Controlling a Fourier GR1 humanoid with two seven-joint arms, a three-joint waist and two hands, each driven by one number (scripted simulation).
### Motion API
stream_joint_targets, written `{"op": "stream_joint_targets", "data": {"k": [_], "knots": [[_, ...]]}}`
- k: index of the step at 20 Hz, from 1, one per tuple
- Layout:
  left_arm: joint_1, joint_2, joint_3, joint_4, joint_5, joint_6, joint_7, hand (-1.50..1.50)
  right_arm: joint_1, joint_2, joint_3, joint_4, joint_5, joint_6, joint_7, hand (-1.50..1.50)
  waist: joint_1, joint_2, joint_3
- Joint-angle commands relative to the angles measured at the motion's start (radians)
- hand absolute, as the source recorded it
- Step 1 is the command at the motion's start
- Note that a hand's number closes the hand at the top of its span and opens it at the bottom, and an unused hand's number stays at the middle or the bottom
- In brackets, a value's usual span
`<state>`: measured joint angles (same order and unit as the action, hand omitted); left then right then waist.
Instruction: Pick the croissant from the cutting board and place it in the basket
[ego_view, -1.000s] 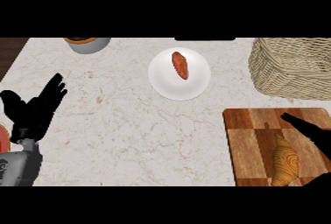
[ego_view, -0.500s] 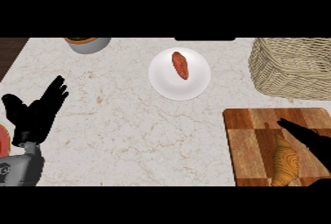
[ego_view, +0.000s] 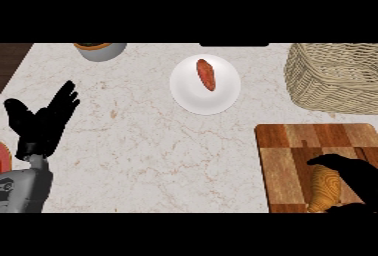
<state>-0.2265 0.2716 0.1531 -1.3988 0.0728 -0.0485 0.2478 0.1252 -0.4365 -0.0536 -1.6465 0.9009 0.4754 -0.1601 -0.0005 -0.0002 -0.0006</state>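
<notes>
While curling over the croissant (ego_view: 325, 192) on the near part of the wooden cutting board (ego_view: 284, 160), around the middle of its width, right hand (ego_view: 356, 175) caught in the grasp step of the pick. Black fingers (ego_view: 325, 161) bent down across the top end of the pastry, thumb hidden, so closed around it or merely laid against it: cannot tell. Croissant flat on the board, tapering toward the lower edge of the view, part of it covered by the hand. By the look of things, not yet lifted.

Ahead, by judgement only: grip to be closed on the croissant, a lift off the wood, then a carry away from the body toward the woven wicker basket (ego_view: 332, 77), standing just beyond the far edge of the board at the right. High wall on that basket, so enough height needed to cross the rim before letting go. Soft, curved pastry likely to twist or slip if caught only at one end.

At the left edge of the view, left hand (ego_view: 43, 120) resting, fingers straight and spread upward, holding nothing, well apart from the work. On the marble counter (ego_view: 140, 150), a white plate (ego_view: 188, 92) bearing an orange-red piece of food (ego_view: 206, 74), and a grey bowl (ego_view: 100, 50) at the far left, both apart from the path between board and basket.
</notes>
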Motion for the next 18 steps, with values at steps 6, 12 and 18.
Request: {"op": "stream_joint_targets", "data": {"k": [6, 12, 18], "knots": [[0.002, -0.001, 0.026, 0.048, -0.012, -0.015, -0.052, 0.00, 0.039, -0.002, 0.041, 0.080, 0.105, -0.109, -0.108, 1.50, -0.005, 0.000, 0.000], [-0.027, 0.001, 0.012, -0.020, -0.003, -0.005, 0.056, 0.00, 0.119, 0.186, 0.234, -0.132, 0.129, -0.093, -0.016, 1.50, -0.018, -0.004, 0.000], [0.010, -0.023, -0.007, -0.001, -0.032, -0.001, 0.001, 0.00, 0.262, 0.293, 0.470, -0.245, 0.243, -0.162, 0.054, 1.50, -0.007, -0.002, 0.000]]}}
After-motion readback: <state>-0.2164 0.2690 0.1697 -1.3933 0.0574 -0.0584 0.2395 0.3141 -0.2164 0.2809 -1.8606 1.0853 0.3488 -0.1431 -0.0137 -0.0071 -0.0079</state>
